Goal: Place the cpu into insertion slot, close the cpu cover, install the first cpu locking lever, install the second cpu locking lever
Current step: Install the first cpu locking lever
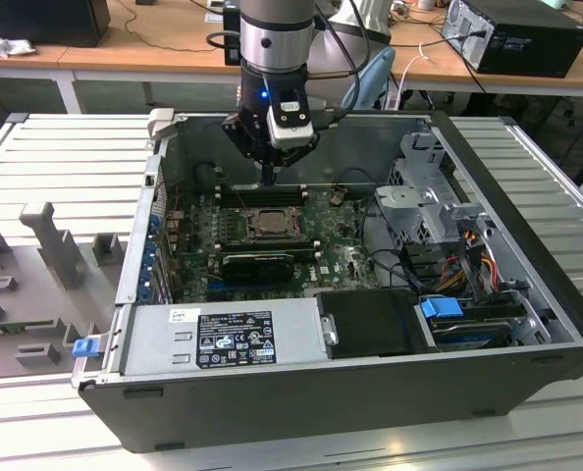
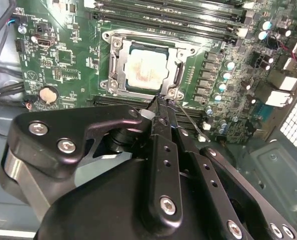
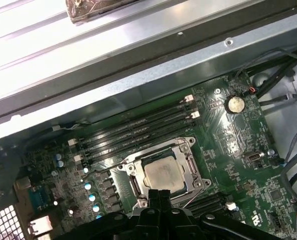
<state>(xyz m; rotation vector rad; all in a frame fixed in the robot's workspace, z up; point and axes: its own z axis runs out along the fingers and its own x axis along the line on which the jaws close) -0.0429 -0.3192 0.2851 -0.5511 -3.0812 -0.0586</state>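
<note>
My black fingers [image 2: 162, 117], closed and empty, hover above silver-grey cpu cover [image 2: 116, 65] (I'd push down steadily, then hook).

1. In the exterior view, the arm [image 1: 270, 39] is cut off at the frame's 12 o'clock edge.
2. There the gripper [image 1: 269, 180] covers part of the memory slots [image 1: 238, 194] at 12 o'clock from the insertion slot [image 1: 269, 222]. What lies inside that slot is the cpu.
3. In the second wrist view, the gripper's black body hides no corner of the cpu cover [image 2: 119, 52].
4. A thin wire lever [image 2: 188, 119] runs beside the cpu cover. We cannot tell where it ends, but the pressed-together fingers [image 3: 153, 196] do not pinch it.
5. In the first wrist view, the frame's edge cuts off the gripper's body.
</note>
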